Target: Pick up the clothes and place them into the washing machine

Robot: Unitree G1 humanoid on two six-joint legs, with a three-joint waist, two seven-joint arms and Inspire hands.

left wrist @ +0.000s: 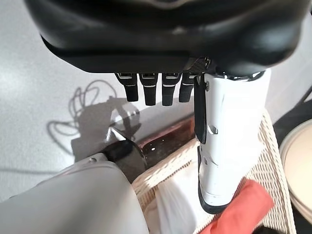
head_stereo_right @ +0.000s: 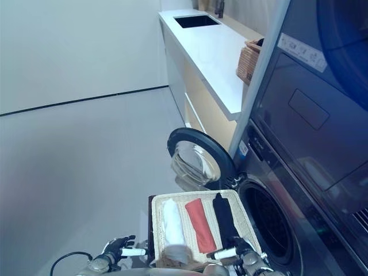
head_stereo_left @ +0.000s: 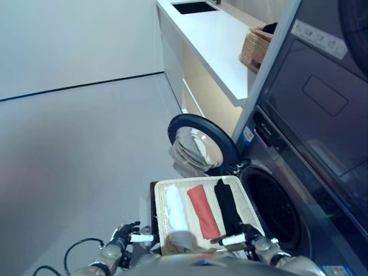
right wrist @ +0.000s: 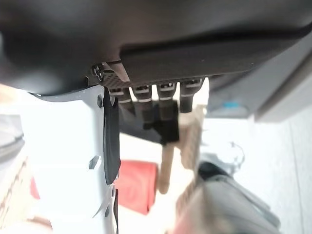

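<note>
Pale grey floor (head_stereo_left: pixel 75 149) runs up to a white desk (head_stereo_left: pixel 213 40) at twelve o'clock. On the right a dark front-loading washing machine (head_stereo_left: pixel 276 207) stands with its round door (head_stereo_left: pixel 198 144) swung open. Before it, a cream wicker basket (head_stereo_left: pixel 247 201) holds three rolled cloths: white (head_stereo_left: pixel 175 210), red (head_stereo_left: pixel 203 211), black (head_stereo_left: pixel 227 204), long axes toward twelve. They look soft and light; pinch each mid-roll. Left robot hand (head_stereo_left: pixel 123 236) and right robot hand (head_stereo_left: pixel 244 236) hover empty, fingers fully open.

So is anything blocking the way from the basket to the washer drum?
Nothing visible. The washing machine door is swung open toward the counter side, the drum opening is clear, and the basket of clothes sits right beside it.
</note>
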